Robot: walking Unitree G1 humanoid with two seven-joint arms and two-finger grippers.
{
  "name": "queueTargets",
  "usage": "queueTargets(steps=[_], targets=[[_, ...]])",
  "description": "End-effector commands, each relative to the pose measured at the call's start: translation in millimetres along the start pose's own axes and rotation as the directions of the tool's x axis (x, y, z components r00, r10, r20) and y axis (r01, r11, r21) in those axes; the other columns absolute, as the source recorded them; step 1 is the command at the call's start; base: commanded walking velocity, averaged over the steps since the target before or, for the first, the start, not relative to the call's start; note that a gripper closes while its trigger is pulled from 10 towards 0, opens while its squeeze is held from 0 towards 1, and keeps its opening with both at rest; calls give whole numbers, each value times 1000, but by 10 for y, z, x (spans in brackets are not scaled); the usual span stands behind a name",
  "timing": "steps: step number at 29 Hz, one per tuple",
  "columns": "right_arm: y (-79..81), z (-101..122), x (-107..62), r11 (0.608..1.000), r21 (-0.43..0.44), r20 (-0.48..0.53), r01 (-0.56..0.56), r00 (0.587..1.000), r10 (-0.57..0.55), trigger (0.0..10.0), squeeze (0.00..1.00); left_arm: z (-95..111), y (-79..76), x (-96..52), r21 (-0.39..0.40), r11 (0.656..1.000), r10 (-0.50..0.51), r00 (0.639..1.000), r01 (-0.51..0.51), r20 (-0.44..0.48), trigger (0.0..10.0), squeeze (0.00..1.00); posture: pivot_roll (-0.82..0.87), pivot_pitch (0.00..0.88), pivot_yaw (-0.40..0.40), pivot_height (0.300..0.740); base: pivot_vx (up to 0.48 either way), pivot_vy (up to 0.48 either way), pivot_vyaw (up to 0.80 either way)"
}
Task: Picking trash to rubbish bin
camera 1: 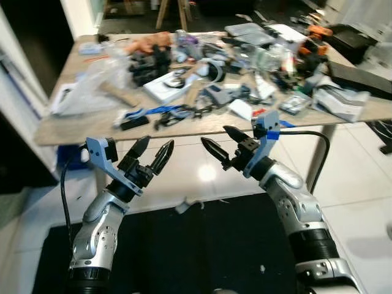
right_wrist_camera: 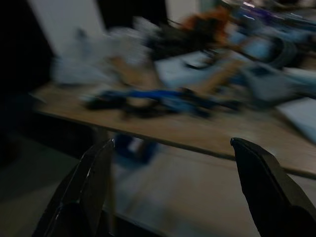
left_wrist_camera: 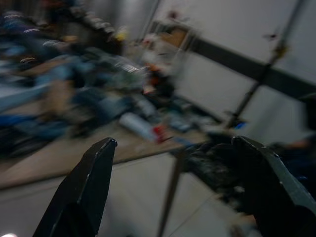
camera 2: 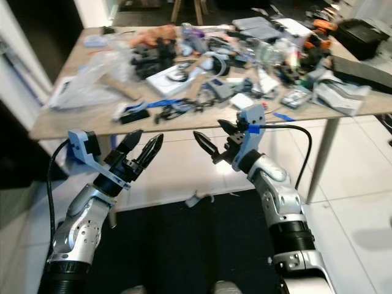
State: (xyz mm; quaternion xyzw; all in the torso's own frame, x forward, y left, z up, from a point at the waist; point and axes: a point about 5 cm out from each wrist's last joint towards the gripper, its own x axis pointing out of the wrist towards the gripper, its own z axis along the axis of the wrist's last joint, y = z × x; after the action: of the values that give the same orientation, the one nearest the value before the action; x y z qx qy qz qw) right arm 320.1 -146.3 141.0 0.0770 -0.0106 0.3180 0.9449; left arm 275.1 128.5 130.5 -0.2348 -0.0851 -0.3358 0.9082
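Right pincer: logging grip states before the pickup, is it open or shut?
Open. The right pincer holds nothing; its two black fingers stand wide apart before the cluttered wooden table.

Cluttered workroom in a home, hobby or robotics bench.
Ahead of both raised grippers: wooden table [camera 1: 79, 125] heaped with black mechanical parts [camera 1: 150, 64], cables [camera 1: 177, 112], plastic bags [camera 1: 92, 86], orange power tools [camera 1: 315, 40]. Below grippers: white glossy floor tiles [camera 1: 196, 171], black mat [camera 1: 196, 245]. Beyond the table: wooden trestle legs [camera 1: 171, 12], dark doorway [camera 1: 27, 43] off the left gripper's side.
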Motion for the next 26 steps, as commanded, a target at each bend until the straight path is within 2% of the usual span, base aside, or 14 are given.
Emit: queueTargets(steps=[1,22,26], targets=[[44,21,52,1000,7,10,-13,1000,13,10000,0,50,48,-56,14,1000,20,1000,-20,13,10000,0,-5,0,-28,740,307,0,0],[46,30,61,1000,-7,3,-13,1000,13,10000,0,71,46,-67,9,1000,11,1000,-11,20,10000,0,-7,0,-27,740,315,0,0],[43,29,60,1000,-6,1,-10,1000,10,10000,0,61,45,-82,29,1000,0,1000,0,0,10000,0,-7,0,-27,740,316,0,0]])
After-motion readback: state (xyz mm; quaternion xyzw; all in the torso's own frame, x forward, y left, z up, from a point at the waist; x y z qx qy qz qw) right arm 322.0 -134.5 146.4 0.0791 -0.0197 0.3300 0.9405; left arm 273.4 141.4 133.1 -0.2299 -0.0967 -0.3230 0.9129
